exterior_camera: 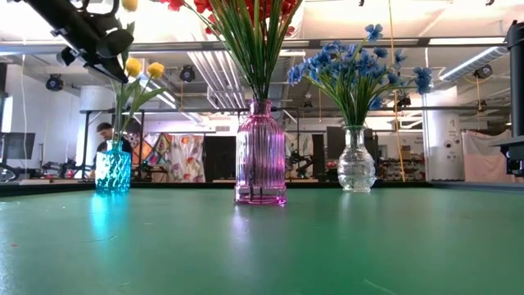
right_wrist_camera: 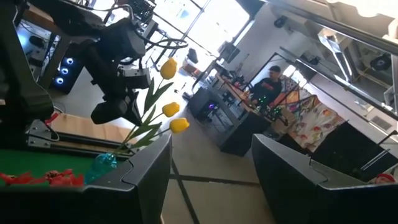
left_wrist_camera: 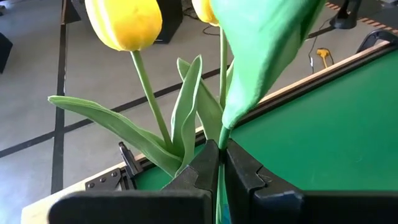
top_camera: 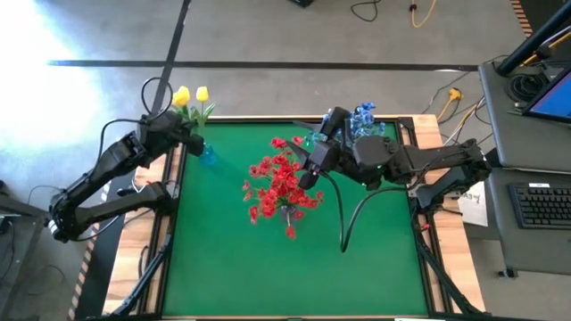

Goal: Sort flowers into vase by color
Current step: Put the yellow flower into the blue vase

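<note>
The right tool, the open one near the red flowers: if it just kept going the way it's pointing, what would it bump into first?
Probably nothing close: the right tool points between its open fingers past the table edge. The yellow tulips sit off to one side. Depth is hard to judge.

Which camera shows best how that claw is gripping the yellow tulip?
The left wrist view: the left gripper is shut on a yellow tulip stem. The high and right wrist views show it small; the low view hides the fingers.
</note>
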Robot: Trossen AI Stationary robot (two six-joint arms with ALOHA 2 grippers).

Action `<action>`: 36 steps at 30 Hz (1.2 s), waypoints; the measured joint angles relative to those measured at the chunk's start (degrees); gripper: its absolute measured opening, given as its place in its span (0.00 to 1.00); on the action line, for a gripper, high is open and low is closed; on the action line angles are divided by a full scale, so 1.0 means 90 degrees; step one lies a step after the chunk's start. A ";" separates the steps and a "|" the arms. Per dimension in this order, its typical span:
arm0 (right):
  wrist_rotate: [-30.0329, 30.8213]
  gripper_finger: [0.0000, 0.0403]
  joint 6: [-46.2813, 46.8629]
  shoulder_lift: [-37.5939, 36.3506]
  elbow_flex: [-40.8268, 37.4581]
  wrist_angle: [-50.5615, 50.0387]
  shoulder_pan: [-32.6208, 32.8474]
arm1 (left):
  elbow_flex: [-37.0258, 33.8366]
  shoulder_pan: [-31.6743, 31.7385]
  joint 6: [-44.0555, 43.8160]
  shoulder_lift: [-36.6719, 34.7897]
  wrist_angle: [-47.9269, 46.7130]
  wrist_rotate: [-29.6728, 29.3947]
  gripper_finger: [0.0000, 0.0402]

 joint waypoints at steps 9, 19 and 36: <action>0.0001 0.53 0.0003 0.0042 -0.0002 -0.0053 0.0000 | 0.0115 0.0000 0.0030 0.0012 -0.0187 0.0005 0.00; 0.0049 0.53 0.0051 0.0049 -0.0002 -0.0133 0.0000 | -0.0048 0.0000 -0.0270 0.0009 -0.0142 0.0010 0.00; 0.0049 0.53 0.0055 0.0049 -0.0002 -0.0145 0.0000 | -0.0517 0.0000 -0.1081 -0.0033 0.0000 0.0049 0.01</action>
